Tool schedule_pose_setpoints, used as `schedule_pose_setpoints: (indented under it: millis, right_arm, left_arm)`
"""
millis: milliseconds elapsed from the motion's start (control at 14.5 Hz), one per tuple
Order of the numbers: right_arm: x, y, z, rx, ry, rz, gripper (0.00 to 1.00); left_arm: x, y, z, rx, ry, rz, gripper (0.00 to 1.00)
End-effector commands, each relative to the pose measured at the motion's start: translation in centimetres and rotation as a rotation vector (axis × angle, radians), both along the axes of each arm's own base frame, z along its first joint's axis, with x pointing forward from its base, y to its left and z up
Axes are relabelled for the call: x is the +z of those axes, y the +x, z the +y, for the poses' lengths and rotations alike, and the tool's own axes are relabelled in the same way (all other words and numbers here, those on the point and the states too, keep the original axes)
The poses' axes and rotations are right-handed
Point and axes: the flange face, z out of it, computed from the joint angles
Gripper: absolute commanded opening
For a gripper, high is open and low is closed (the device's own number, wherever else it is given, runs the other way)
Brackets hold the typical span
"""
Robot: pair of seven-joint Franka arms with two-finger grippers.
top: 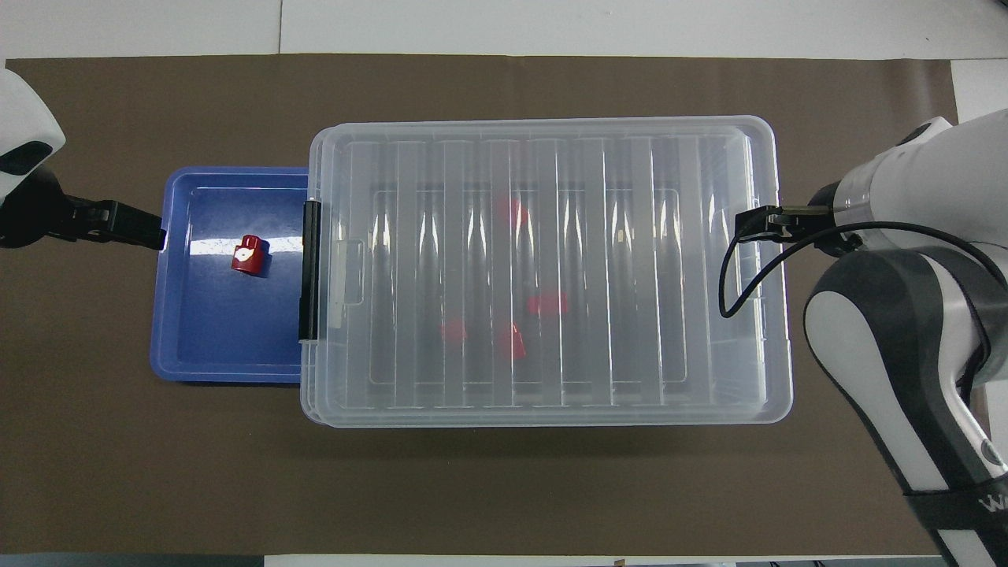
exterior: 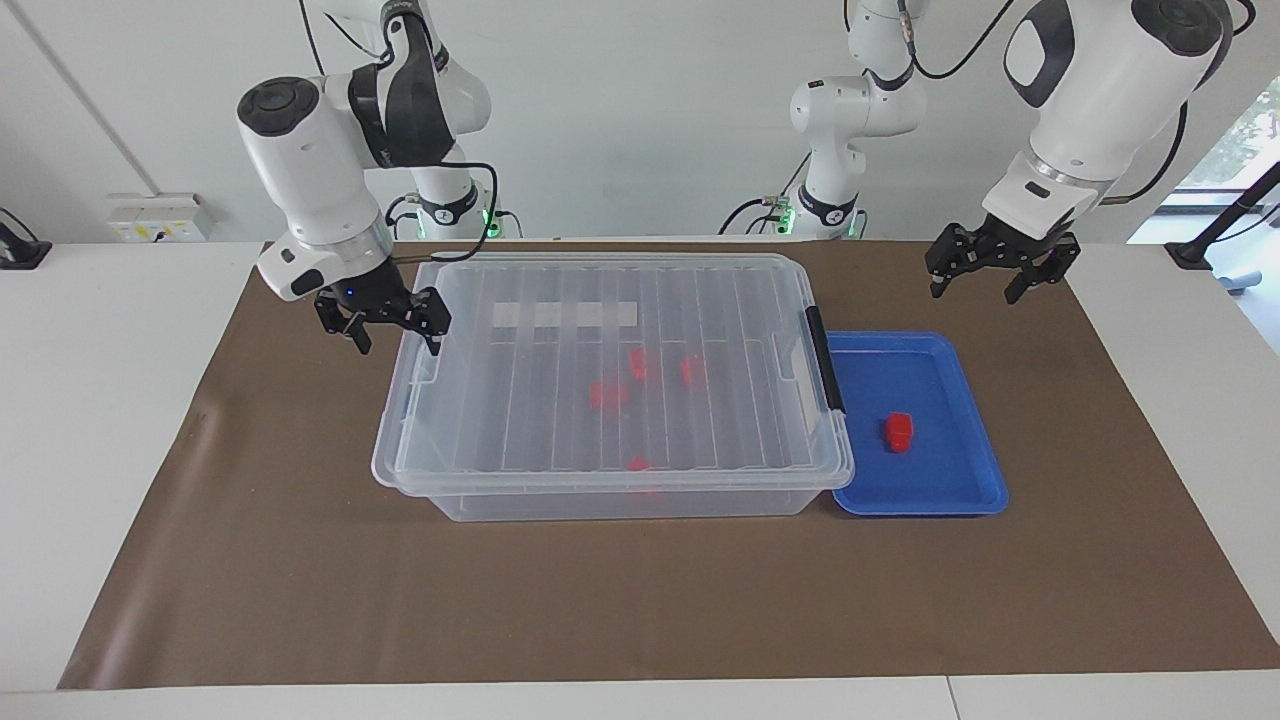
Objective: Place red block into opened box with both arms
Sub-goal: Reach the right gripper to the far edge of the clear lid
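A small red block (exterior: 897,431) (top: 250,256) lies in the blue tray (exterior: 920,505) (top: 228,370). The clear box (exterior: 560,420) (top: 630,276) stands beside the tray with its ribbed lid lying flat on top. Several more red blocks (exterior: 605,395) show through the lid. My right gripper (exterior: 398,348) (top: 744,224) hangs open just over the box's end rim toward the right arm's end of the table, holding nothing. My left gripper (exterior: 974,294) (top: 153,236) hovers open and empty over the mat by the tray's outer rim.
A brown mat (exterior: 300,560) covers the table under the box and tray. A black latch (exterior: 826,360) sits on the box end next to the tray. The white bases of my two arms (exterior: 445,205) (exterior: 825,205) stand still at the robots' edge of the table.
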Motion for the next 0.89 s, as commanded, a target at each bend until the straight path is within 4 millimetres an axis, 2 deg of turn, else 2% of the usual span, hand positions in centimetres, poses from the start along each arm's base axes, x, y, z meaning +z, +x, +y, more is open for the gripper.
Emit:
schedule_pose_setpoints:
  millis: [0, 275, 413, 688, 825]
  right_arm:
    - [-1.9, -0.4, -0.6, 0.002, 0.018, -0.003, 1.00]
    - [-4.0, -0.7, -2.5, 0.029, 0.013, -0.002, 1.00]
    - [-4.5, -0.7, -4.4, 0.047, 0.009, -0.003, 1.00]
    - [-4.6, -0.7, -6.7, 0.075, 0.002, -0.009, 1.00]
    - [-4.6, -0.7, -8.7, 0.099, -0.002, -0.011, 1.00]
  left_arm:
    - [0.3, -0.9, 0.5, 0.010, -0.013, -0.002, 1.00]
    - [0.2, -0.9, 0.3, 0.006, -0.012, 0.000, 1.00]
    - [0.3, -0.9, 0.4, 0.007, -0.013, -0.002, 1.00]
    - [0.2, -0.9, 0.3, 0.006, -0.012, 0.000, 1.00]
    - [0.2, -0.9, 0.4, 0.009, -0.012, 0.000, 1.00]
